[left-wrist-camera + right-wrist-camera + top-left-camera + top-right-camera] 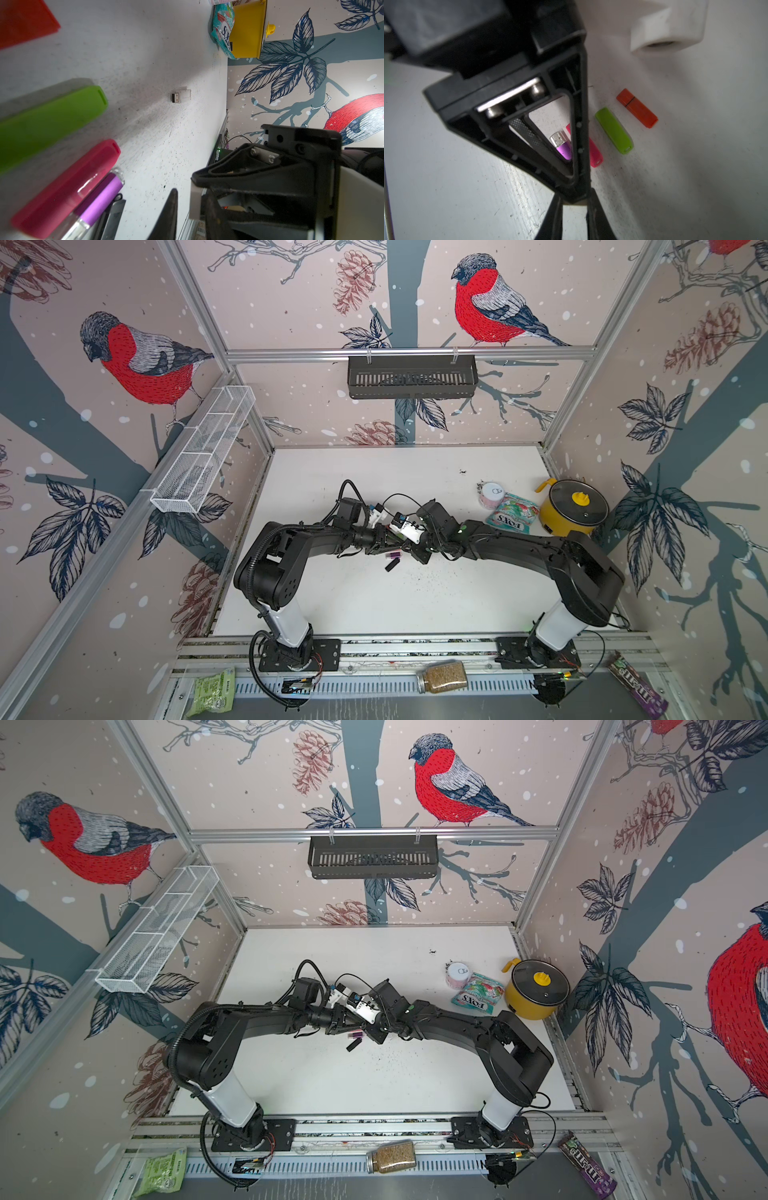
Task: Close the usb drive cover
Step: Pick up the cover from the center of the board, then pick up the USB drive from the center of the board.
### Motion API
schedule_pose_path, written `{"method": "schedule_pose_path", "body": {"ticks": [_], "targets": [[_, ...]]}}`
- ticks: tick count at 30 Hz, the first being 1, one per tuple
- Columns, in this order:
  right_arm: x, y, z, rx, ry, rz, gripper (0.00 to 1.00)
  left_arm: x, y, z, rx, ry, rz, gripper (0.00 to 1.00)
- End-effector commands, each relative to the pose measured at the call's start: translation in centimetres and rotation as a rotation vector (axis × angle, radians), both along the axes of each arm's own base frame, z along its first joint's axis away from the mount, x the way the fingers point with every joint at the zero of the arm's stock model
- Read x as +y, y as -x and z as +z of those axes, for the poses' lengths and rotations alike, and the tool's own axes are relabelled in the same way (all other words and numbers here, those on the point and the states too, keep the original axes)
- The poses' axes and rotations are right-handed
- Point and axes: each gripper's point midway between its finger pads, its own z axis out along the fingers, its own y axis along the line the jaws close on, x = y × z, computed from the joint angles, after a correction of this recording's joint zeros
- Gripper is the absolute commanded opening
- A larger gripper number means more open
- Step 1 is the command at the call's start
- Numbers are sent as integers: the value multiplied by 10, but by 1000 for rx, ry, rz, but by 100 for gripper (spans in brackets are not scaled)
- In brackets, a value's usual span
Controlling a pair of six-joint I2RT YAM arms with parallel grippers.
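While the purple USB drive (564,148) lies on the tabletop (675,187) just beside the pink USB drive (596,154), connector bare, it seems light, stiff and slick: grip its flanks. Jaws of the right gripper (194,179) are clenched; those of the left gripper (571,182) are nearly shut.

Purple usb drive (564,148): glossy metallic body, bright metal plug end
Green drive (614,131): smooth matt plastic
Orange drive (637,108): smooth plastic, slight sheen
Table (675,166): white, matt, scratched, dark-speckled

- A robot lab test cell: an aluminium frame (411,353) boxes in a white tabletop (374,605).
- Printed bullfinch wallpaper panels (291,302) form the walls.
- Two black robot arms (291,547) stand bolted to a front rail (415,645).
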Motion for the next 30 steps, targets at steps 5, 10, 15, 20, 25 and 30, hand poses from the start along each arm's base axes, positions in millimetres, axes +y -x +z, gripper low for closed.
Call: {"method": "schedule_pose_path", "body": {"ticks": [5, 10, 15, 20, 25, 30], "targets": [[10, -7, 7, -17, -47, -9, 18, -4, 0, 8, 1, 52, -11, 14], [9, -13, 7, -30, -49, -22, 19, -5, -2, 10, -2, 58, -7, 4], [-4, -20, 3, -48, 3, -21, 36, -3, -6, 10, -8, 48, 11, 1], [-41, -22, -2, -44, 97, -9, 48, 3, -17, 12, -26, 37, 47, 0], [-88, -20, -19, -13, 229, -3, 53, 5, -25, 16, -52, 21, 65, 0], [-125, -24, -44, 21, 372, -36, 53, 5, -28, 18, -69, 7, 78, 0]]}}
